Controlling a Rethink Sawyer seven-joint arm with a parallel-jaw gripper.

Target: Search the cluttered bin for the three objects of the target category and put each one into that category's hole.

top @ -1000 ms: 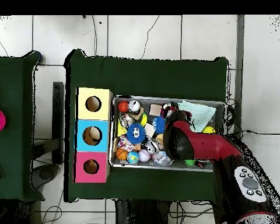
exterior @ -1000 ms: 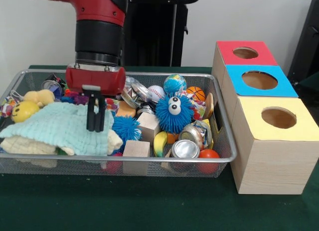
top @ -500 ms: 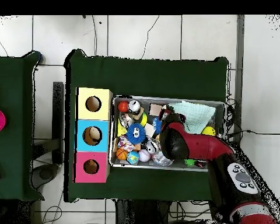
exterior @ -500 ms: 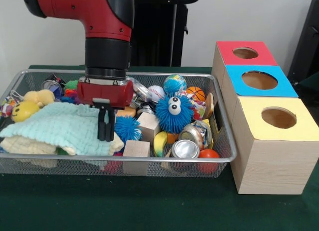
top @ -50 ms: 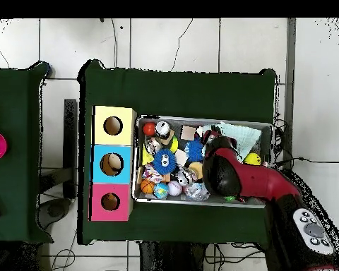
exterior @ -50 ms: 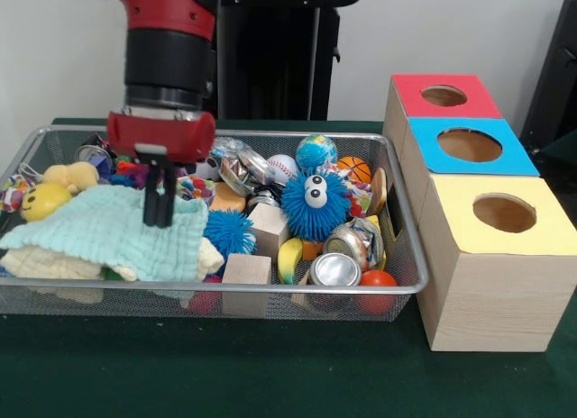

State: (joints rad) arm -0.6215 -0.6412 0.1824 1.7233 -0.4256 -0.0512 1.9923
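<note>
Currently the wire bin (exterior @ -50 ms: 397,256) sits beside the three-hole box (exterior @ -50 ms: 487,247). Gripper (exterior @ -50 ms: 159,215) hangs over the mint cloth (exterior @ -50 ms: 108,233) at the bin's end far from the holes, fingers together, holding nothing. Target category unclear; candidate balls — globe ball (exterior @ -50 ms: 315,150), basketball (exterior @ -50 ms: 355,168), baseball (exterior @ -50 ms: 282,167) — cluster toward the box side, well apart from the gripper.

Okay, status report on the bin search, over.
End effector shut, empty, tips above the mint cloth. Nothing picked from the wire bin yet. Cloth covers the items beneath.
</note>
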